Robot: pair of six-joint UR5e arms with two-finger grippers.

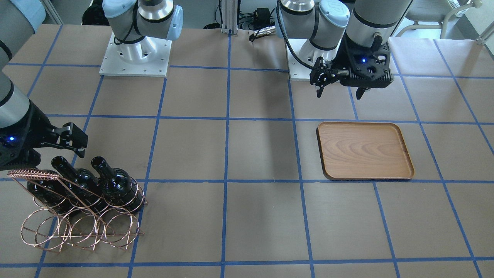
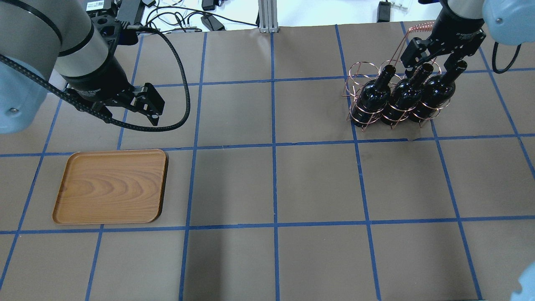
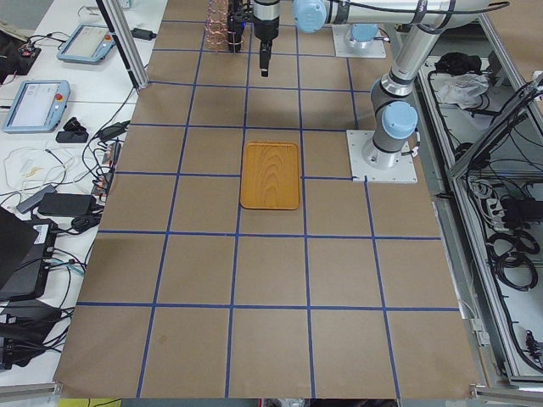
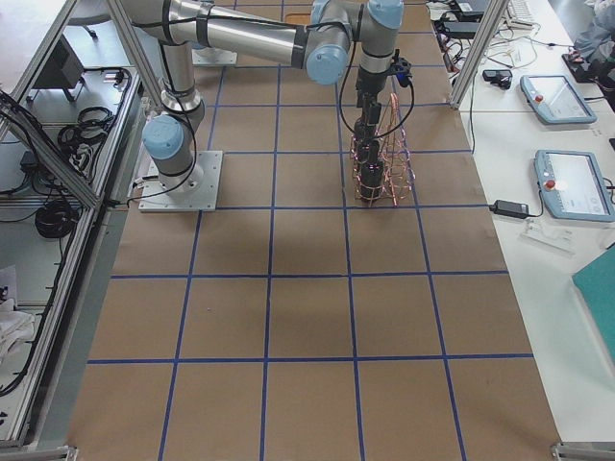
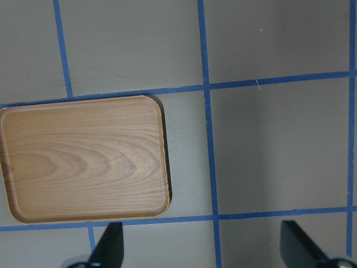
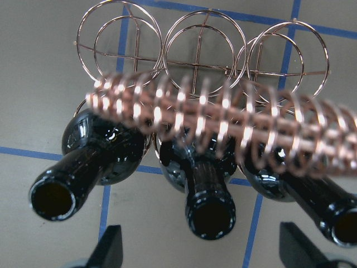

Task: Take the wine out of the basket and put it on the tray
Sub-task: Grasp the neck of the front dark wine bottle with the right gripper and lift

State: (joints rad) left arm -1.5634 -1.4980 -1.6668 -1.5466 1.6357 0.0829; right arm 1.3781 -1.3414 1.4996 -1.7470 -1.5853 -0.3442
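handle (image 6: 223, 120): blurred across the middle
bottle (image 6: 329, 215): mouth cut off at right edge
basket (image 3: 219, 25): tiny in the left side view, top clipped

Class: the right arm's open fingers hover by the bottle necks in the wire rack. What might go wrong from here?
1. The coiled copper wire handle crosses just above the necks; the right gripper's fingers may snag it.
2. The three dark glossy glass bottles lie tightly side by side; closing on the middle bottle may knock a neighbour.
3. The copper wire ring rack looks light, so pulling may drag it along.
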